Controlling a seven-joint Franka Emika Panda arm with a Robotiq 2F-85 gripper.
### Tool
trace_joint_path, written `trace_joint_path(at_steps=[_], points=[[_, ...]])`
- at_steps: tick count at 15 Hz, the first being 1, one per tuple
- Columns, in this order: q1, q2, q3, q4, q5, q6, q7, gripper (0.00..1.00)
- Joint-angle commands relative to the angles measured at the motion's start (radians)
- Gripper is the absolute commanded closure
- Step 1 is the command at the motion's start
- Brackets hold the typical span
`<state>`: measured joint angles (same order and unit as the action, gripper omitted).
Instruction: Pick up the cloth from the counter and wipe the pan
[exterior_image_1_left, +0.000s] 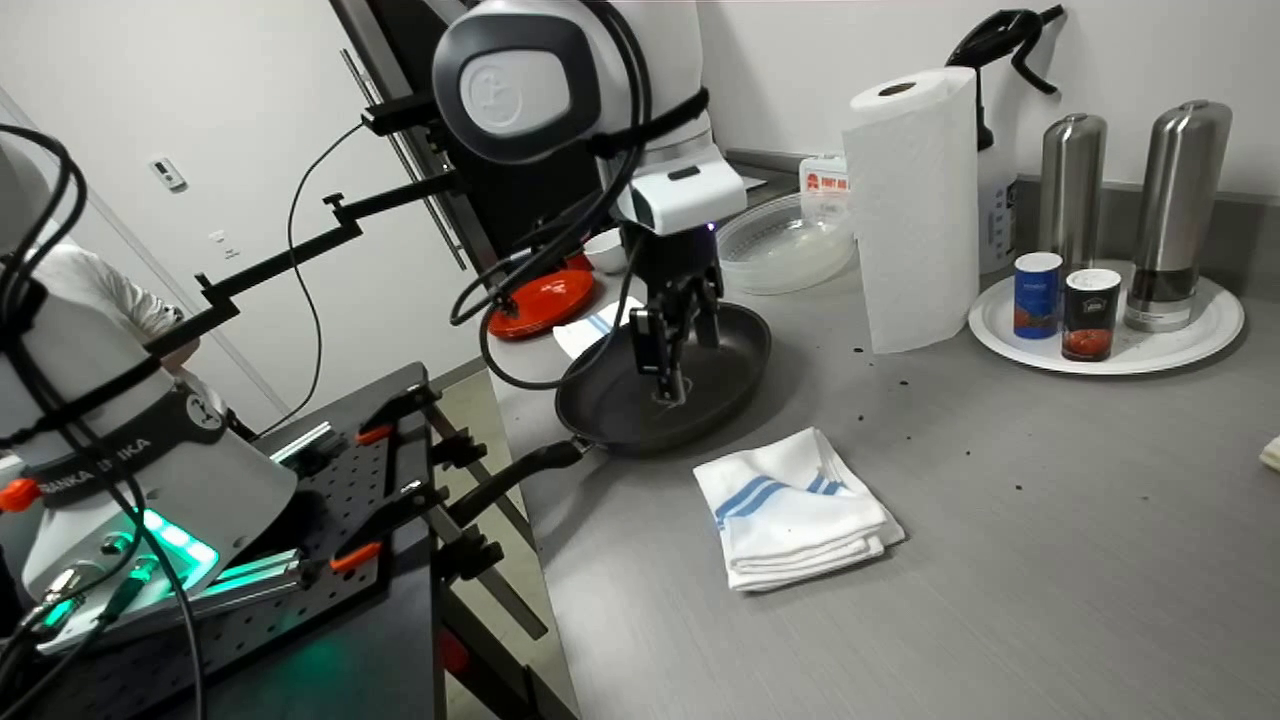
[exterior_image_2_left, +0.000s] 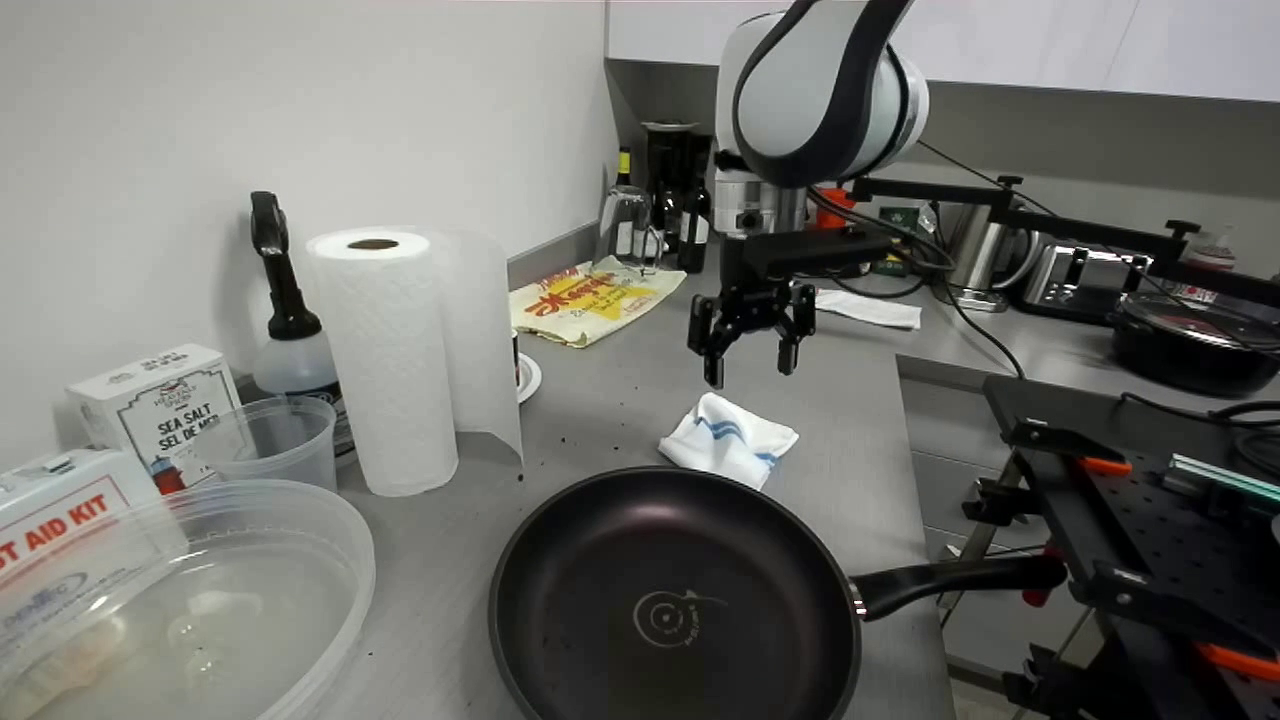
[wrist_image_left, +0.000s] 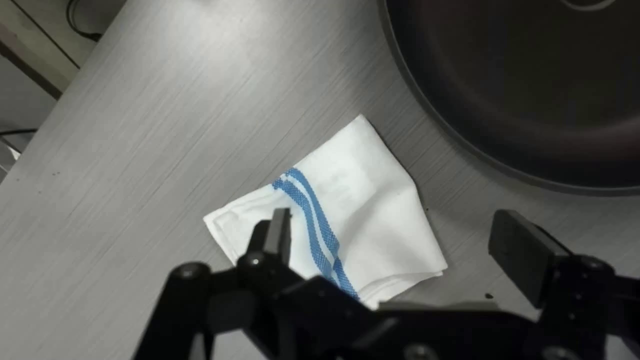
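White cloth (wrist_image_left: 370, 205) just beside pan (exterior_image_2_left: 675, 590) | gripper (exterior_image_2_left: 750, 370) above, jaws apart | salt box (exterior_image_2_left: 165, 412) (in an exterior view only)

A kitchen, shown by the silver metal toaster (exterior_image_2_left: 1100, 284), shiny steel kettle (exterior_image_2_left: 974, 248) and round dark grey frying pan (exterior_image_2_left: 675, 590).

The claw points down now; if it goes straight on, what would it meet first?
Most likely the cloth: the wrist view shows it ahead of the open claw. Depth is unclear, so one side might meet the counter.
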<state>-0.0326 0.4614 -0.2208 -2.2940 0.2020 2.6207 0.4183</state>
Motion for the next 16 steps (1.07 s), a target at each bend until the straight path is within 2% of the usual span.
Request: trace_joint_path(at_steps=[1, 5, 6, 16], points=[[0.01, -0.191, 0.017, -0.13, -0.089, -0.052, -0.099, 0.0], [0.022, -0.331, 0.049, -0.232, -0.19, -0.072, -0.156, 0.0], [0.001, -0.235, 0.052, -0.155, -0.156, -0.054, -0.12, 0.0], [-0.008, -0.24, 0.057, -0.163, -0.158, -0.054, -0.12, 0.0]])
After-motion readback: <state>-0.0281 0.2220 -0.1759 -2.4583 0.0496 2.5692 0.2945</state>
